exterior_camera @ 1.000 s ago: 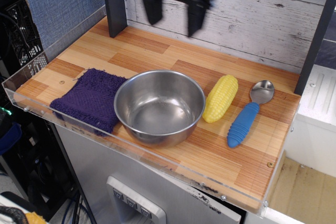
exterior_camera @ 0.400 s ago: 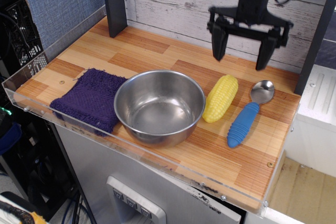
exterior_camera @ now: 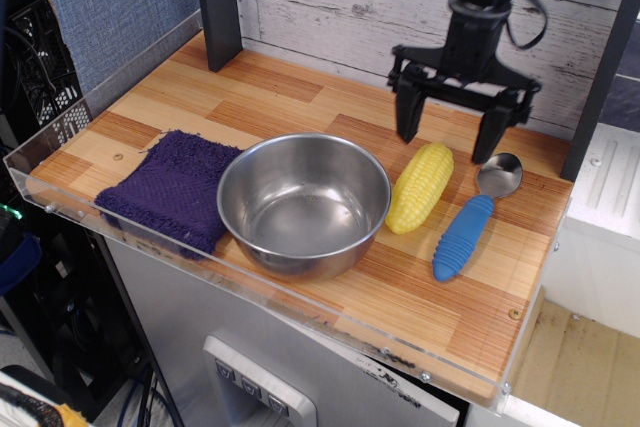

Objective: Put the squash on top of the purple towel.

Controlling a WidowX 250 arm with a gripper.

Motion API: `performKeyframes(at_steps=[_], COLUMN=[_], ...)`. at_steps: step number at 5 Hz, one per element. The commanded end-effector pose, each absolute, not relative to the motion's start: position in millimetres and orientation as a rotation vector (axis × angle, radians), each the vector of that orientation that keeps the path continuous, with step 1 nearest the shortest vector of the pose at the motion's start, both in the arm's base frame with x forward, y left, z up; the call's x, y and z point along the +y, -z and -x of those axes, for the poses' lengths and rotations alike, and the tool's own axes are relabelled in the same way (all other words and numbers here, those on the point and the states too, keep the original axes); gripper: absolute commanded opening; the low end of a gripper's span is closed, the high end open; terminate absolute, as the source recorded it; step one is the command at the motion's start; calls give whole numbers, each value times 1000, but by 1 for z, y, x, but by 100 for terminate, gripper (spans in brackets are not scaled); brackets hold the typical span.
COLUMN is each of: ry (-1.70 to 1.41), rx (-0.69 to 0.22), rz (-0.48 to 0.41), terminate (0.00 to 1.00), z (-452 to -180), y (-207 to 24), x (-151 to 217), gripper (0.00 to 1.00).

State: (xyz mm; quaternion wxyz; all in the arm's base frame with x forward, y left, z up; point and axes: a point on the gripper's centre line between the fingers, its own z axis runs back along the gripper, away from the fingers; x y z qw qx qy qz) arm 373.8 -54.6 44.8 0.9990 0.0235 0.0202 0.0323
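Observation:
The squash is a yellow corn-cob-shaped toy lying on the wooden table, between the steel bowl and the spoon. The purple towel lies flat at the front left, touching the bowl's left side. My black gripper hangs open and empty just above the squash's far end, one finger on each side of it, not touching it.
A steel bowl stands between towel and squash. A blue-handled metal spoon lies right of the squash. A clear acrylic lip runs along the table's front and left edges. A dark post stands at the back left.
The gripper swung from the back left across to the right, then dropped lower toward the squash, staying open. Nothing on the table has moved.

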Motion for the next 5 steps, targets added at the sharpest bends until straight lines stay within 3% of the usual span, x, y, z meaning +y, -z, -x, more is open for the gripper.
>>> performKeyframes(at_steps=[1,3,4,5], ry=[-43,-12,-2,2], rx=[53,92,63,-22], rz=[-91,-130,-128,-97], terminate=[0,0,0,0], z=[-366,-358,-357,-354], y=[-33,-12,-16,-40], x=[-39,-36,-36,-35], gripper=[100,100,0,0])
